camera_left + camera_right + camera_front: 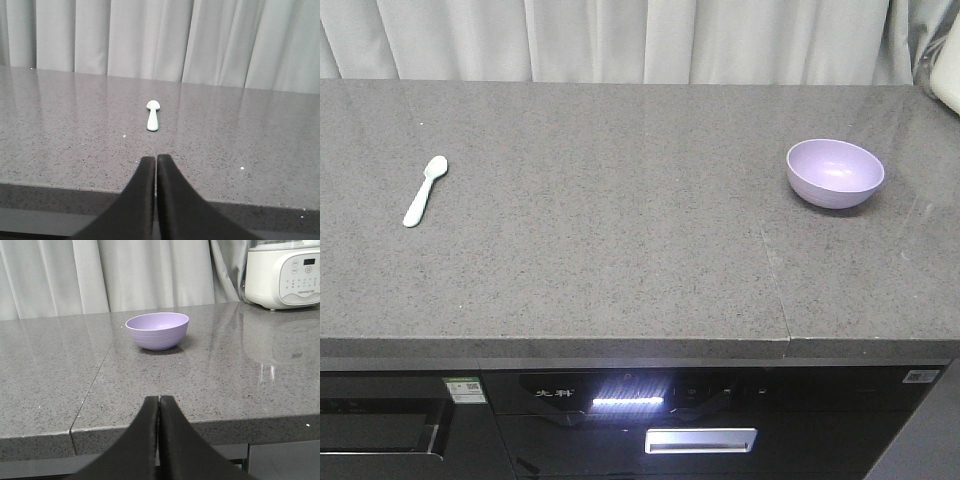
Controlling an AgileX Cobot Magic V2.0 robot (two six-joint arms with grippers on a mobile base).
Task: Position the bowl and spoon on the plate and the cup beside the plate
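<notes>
Nothing is placed. The spoon [425, 190] is found near the desk's [620, 260] left edge, the bowl [835, 172] near its right; plate and cup are not seen. The left gripper [156, 160] and right gripper [159, 400] are held together; opening is presumably required first.

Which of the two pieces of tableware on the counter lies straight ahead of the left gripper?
The mint-white spoon; it lies ahead of the shut left gripper, while the purple bowl sits before the right gripper.

Grey countertop [620, 250], curtain [620, 40], white appliance [282, 272]
</notes>
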